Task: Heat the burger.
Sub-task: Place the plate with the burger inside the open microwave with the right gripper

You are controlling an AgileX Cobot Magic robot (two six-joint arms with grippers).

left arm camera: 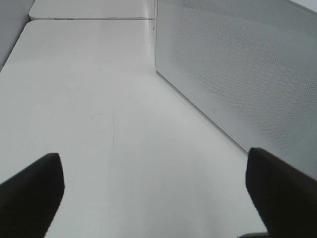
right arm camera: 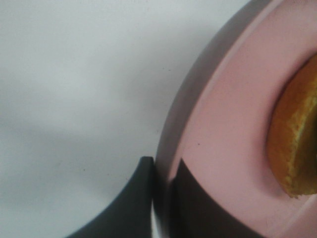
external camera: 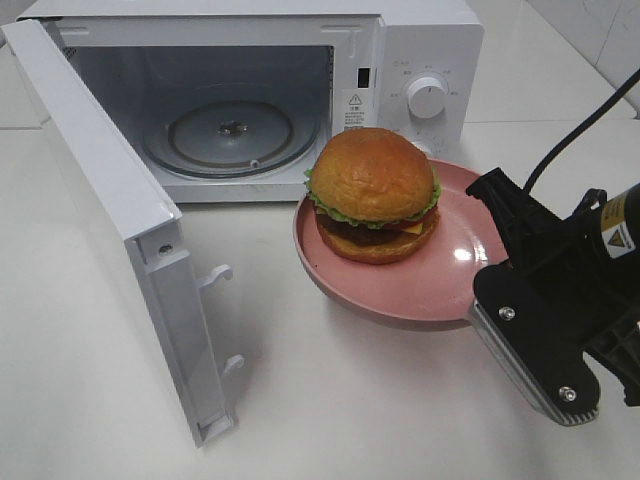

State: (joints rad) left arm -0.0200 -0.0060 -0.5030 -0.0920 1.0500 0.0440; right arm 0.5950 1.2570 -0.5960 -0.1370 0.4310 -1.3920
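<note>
The burger (external camera: 374, 195) is sitting upright in the middle of a pink plate (external camera: 440, 285), just in front of the microwave (external camera: 420, 40). It is off to the control-panel side of the open mouth rather than squarely before it. The right gripper (right arm camera: 163, 171) is clamping the plate's rim at the front right, one finger above the lip and one below. That puts the burger between the hand and the oven. The plate looks to be riding a little above the table (external camera: 330, 400) (judging by the shadow under it, though I cannot be certain).

What the next move is turning on, as I read it, is that the glass turntable (external camera: 230, 135) is lying farther in and across toward the hinge side. So the plate is needing to slide sideways as well as inward. The burger and plate are both round, so their heading hardly matters.

The right arm is reaching in low, its wrist angling down toward the rim. The left gripper (left arm camera: 153, 193) is hanging with fingers wide apart and holding nothing, outside the swung-open door (external camera: 120, 220), well away from the burger.
</note>
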